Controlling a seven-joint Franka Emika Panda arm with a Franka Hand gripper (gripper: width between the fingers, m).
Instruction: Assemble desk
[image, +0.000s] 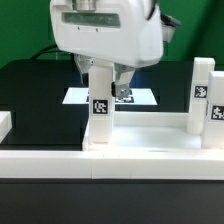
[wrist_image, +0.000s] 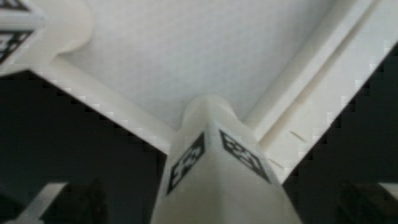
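On the desk slab (image: 140, 140), at 9 o'clock, one leg (image: 100, 100) stands upright; the gripper (image: 105, 72), released, straddles its top.

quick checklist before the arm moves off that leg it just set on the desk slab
1. Pincer open around the near leg: ok, its jaws stand wide.
2. Near leg upright on the desk slab: ok in the exterior view.
3. Near leg fully screwed into its socket: cannot tell, the joint is not shown closely.
4. Other legs standing at the exterior view's right: ok, upright.
5. Fingers clear of the leg's sides: cannot tell, the wrist view shows mostly the leg and slab.
6. Marker board behind, untouched: ok.
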